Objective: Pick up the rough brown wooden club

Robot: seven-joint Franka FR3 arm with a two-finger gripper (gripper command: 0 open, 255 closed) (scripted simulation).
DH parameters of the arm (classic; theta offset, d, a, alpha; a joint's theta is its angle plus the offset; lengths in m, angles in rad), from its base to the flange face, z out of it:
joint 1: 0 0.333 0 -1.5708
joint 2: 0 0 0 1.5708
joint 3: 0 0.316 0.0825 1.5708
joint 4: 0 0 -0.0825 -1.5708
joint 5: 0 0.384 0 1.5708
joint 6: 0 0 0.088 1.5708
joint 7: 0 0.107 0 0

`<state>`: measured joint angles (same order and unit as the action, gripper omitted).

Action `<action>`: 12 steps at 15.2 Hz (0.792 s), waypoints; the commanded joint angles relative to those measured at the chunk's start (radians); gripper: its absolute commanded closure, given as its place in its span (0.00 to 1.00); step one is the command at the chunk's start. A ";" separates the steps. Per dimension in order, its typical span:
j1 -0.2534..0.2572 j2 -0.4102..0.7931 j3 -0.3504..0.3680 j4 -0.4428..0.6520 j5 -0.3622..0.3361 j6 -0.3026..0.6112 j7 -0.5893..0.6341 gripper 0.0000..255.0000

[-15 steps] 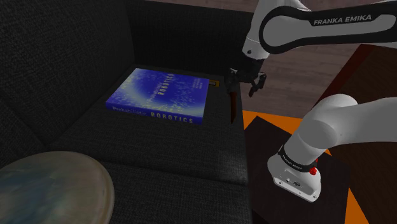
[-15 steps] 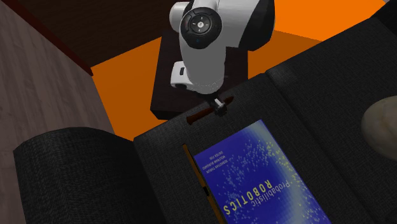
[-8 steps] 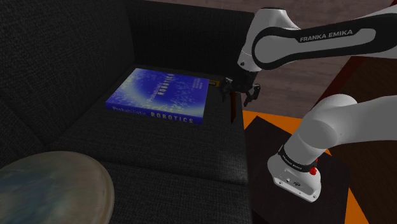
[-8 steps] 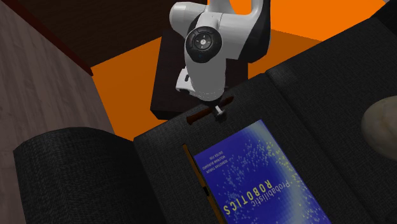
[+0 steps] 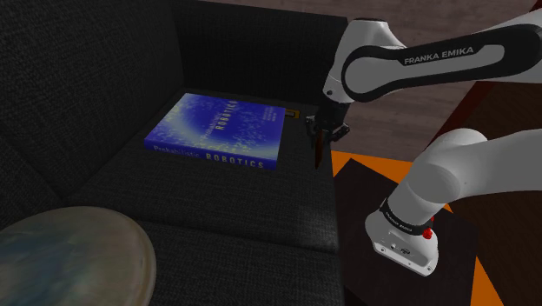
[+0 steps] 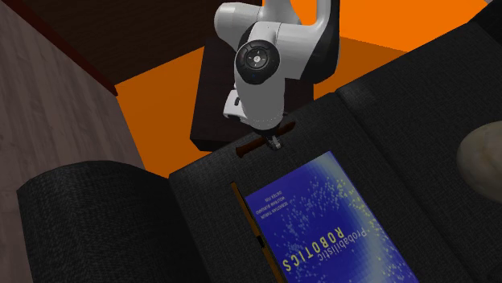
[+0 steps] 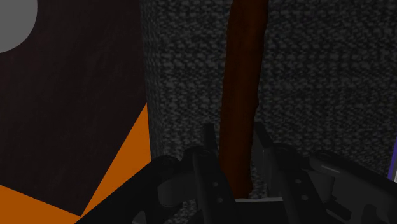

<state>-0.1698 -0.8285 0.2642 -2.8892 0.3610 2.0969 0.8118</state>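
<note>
Round object (image 5: 69, 256): pale and mottled, at the shoulder view's lower left, resting on the seat.
Sofa (image 5: 87, 87): dark and coarse-woven, its seat carrying the round object, book, orange stick and club.
Book (image 5: 217, 130): blue, lying flat on the seat with "ROBOTICS" on its spine, well apart from the round object.
Orange stick (image 5: 294, 112): thin, lying just beside the book's far edge; in the second exterior view (image 6: 249, 221) it runs along the book's left side.
Club (image 5: 320, 152): dark reddish-brown and long, lying flat on the sofa's outer edge past the book's corner. In the second exterior view (image 6: 251, 145) both ends stick out from under the hand.
Gripper (image 5: 327, 132): lowered onto the club. In the wrist view (image 7: 233, 137) its fingers are parted, one on each side of the club's shaft (image 7: 238, 76), close to it but not clamped.
Stand (image 5: 356, 209): dark box on the orange floor (image 5: 365, 161), beside the sofa's edge.
</note>
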 commanded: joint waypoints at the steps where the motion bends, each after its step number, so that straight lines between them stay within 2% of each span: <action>1: 0.000 0.001 0.000 0.000 0.000 0.001 0.000 1.00; 5: 0.001 0.000 0.001 -0.002 0.001 0.001 0.000 1.00; 12: -0.011 -0.042 -0.020 0.072 -0.028 -0.113 0.015 1.00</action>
<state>-0.1783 -0.8664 0.2475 -2.8302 0.3380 2.0015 0.8253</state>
